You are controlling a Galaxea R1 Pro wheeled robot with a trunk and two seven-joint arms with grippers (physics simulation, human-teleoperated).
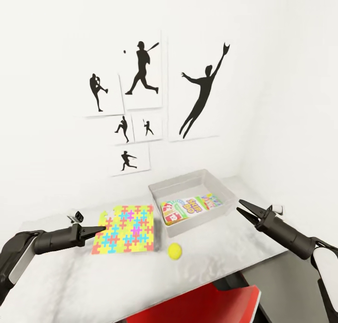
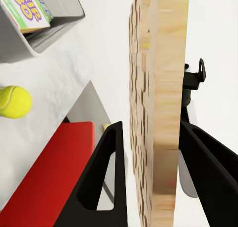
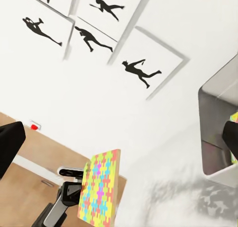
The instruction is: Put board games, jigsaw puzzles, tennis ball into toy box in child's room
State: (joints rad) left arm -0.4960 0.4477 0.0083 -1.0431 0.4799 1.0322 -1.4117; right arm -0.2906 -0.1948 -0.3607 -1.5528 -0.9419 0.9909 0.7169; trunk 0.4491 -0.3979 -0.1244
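Observation:
My left gripper (image 1: 97,229) is shut on the left edge of a colourful jigsaw puzzle (image 1: 126,229), which is held tilted just above the white table (image 1: 70,276). In the left wrist view the puzzle's wooden edge (image 2: 158,103) runs between the two black fingers (image 2: 106,180). The clear toy box (image 1: 185,182) stands right of the puzzle with a board game (image 1: 190,205) lying inside. A yellow tennis ball (image 1: 175,251) rests on the table in front of the box. My right gripper (image 1: 241,209) hovers open, right of the box.
A red chair (image 1: 216,304) is tucked under the table's near edge. The table stands in a corner, with baseball silhouette pictures (image 1: 141,74) on the wall behind and a white wall close on the right.

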